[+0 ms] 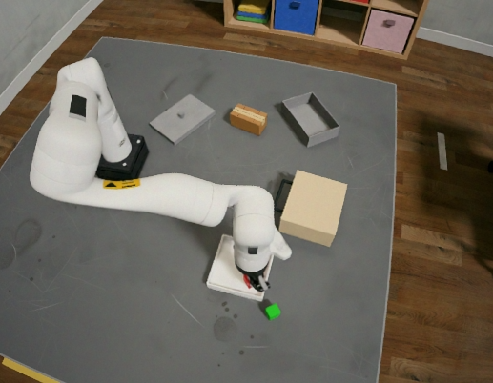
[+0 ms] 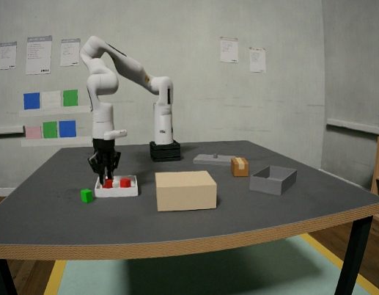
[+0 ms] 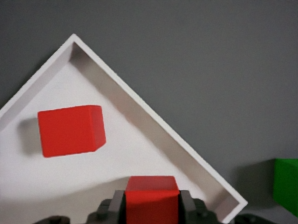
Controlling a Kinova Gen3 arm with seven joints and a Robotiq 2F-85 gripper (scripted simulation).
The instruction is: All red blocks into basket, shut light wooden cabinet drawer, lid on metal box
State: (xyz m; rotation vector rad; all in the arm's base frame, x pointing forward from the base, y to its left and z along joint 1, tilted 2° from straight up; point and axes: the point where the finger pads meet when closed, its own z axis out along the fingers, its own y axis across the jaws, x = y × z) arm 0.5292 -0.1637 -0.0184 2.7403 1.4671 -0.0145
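Note:
My gripper [image 1: 257,286] [image 2: 106,181] [image 3: 152,206] is shut on a red block [image 2: 108,184] [image 3: 152,197], low inside the white basket [image 1: 231,292] [image 2: 117,193] [image 3: 142,115] near one corner. Another red block [image 2: 124,183] [image 3: 70,131] lies inside the basket; the arm hides it in the top view. The light wooden cabinet [image 1: 315,205] [image 2: 186,192] has a dark part at its left side in the top view; how far its drawer stands open cannot be told. The open metal box [image 1: 322,137] [image 2: 265,186] looks empty inside. Its lid [image 1: 191,116] [image 2: 205,159] lies apart, knob up.
A green block [image 1: 273,312] [image 2: 86,195] [image 3: 286,185] stands outside the basket, close to the corner by my gripper. A brown taped carton [image 1: 247,121] [image 2: 240,168] stands between the lid and the metal box. The cabinet stands beside the basket and close to my arm.

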